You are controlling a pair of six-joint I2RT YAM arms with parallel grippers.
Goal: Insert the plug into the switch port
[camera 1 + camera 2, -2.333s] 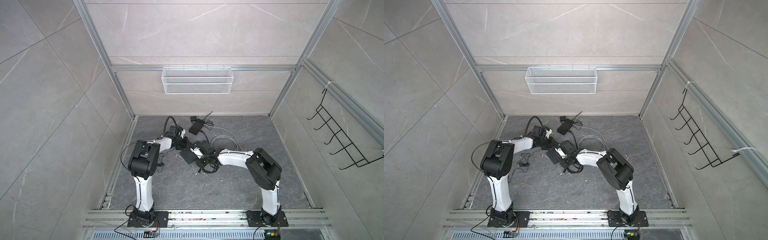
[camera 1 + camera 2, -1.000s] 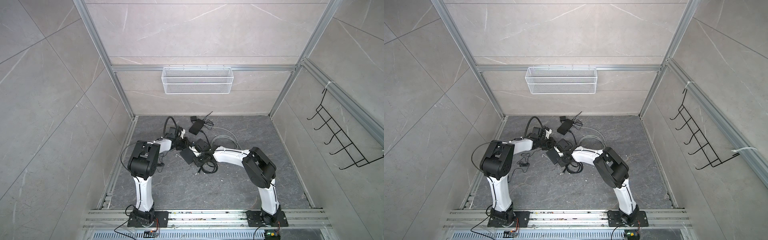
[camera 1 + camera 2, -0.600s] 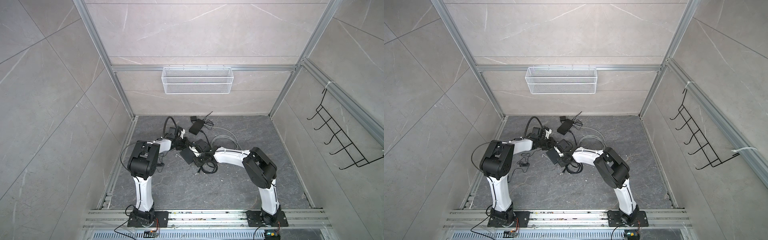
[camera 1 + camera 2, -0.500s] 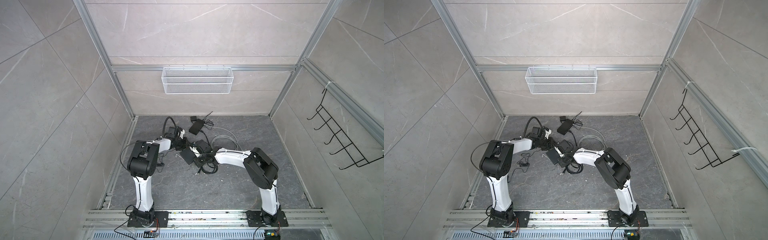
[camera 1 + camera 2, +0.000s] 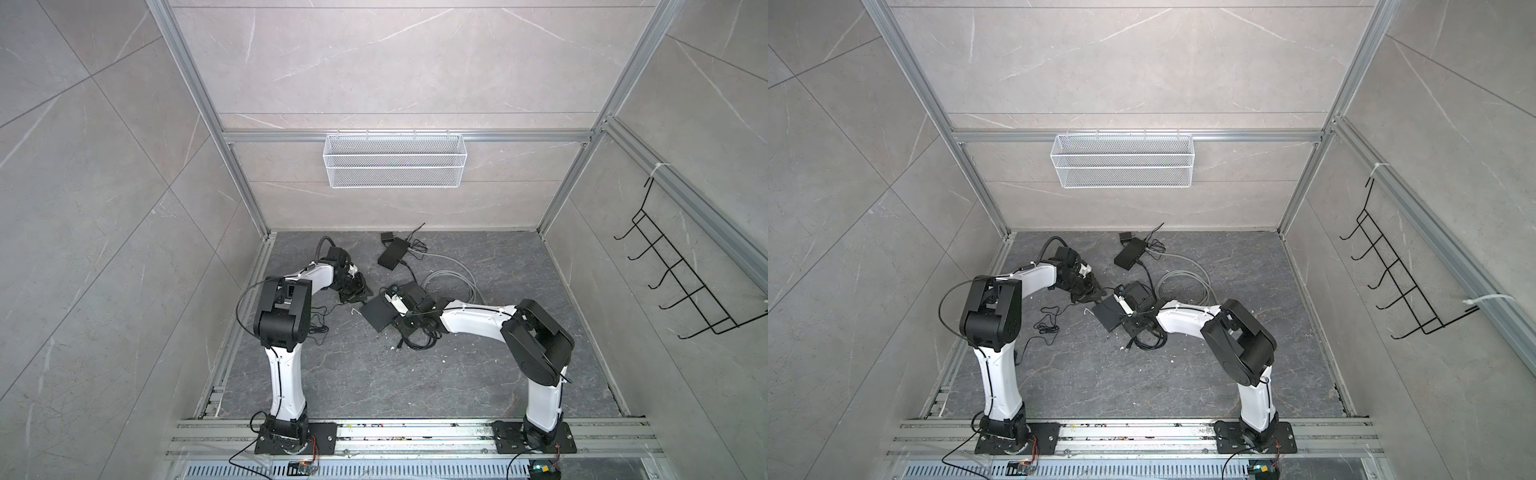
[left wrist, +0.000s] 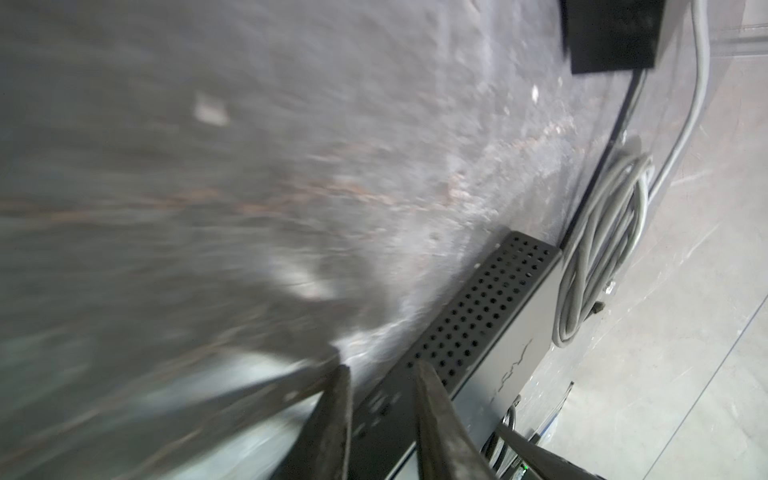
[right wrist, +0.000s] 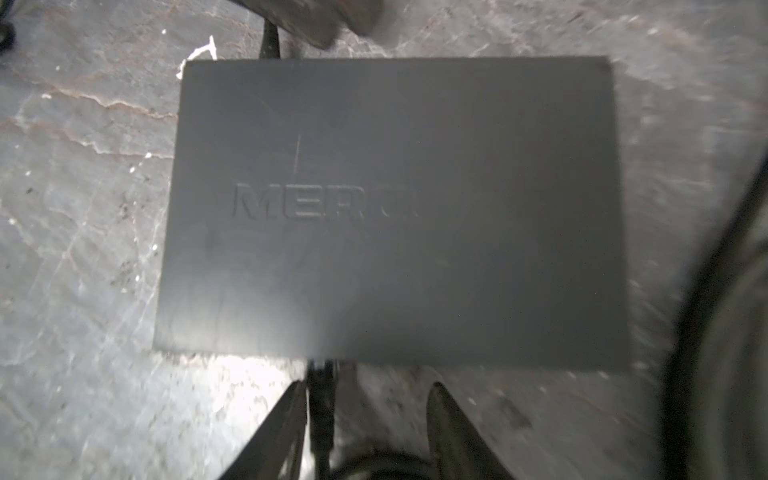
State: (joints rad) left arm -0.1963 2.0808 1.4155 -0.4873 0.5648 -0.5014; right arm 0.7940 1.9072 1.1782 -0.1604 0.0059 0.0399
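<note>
The switch (image 5: 379, 312) (image 5: 1109, 314) is a flat black box lying on the floor between the arms. In the right wrist view its lid (image 7: 395, 208) takes up the middle of the picture. The black plug (image 7: 322, 384) sits against its near edge, and its cable runs back between my right gripper's fingers. The right gripper (image 7: 365, 403) (image 5: 405, 326) is open; the plug lies beside one finger (image 7: 286, 419), which has no grip on it. My left gripper (image 6: 384, 399) (image 5: 359, 293) stands at the switch's perforated side (image 6: 478, 324), its fingers apart.
A second black box (image 5: 392, 254) lies near the back wall with cables attached. A grey cable coil (image 5: 453, 282) (image 6: 598, 249) and a black cable bundle (image 5: 419, 338) lie by the right arm. Thin black cable (image 5: 320, 324) trails near the left arm. A wire basket (image 5: 395, 160) hangs on the back wall.
The right gripper's jaws have spread off the plug and the right arm has drawn back slightly. The left gripper's jaws have widened. The switch has stayed in place.
</note>
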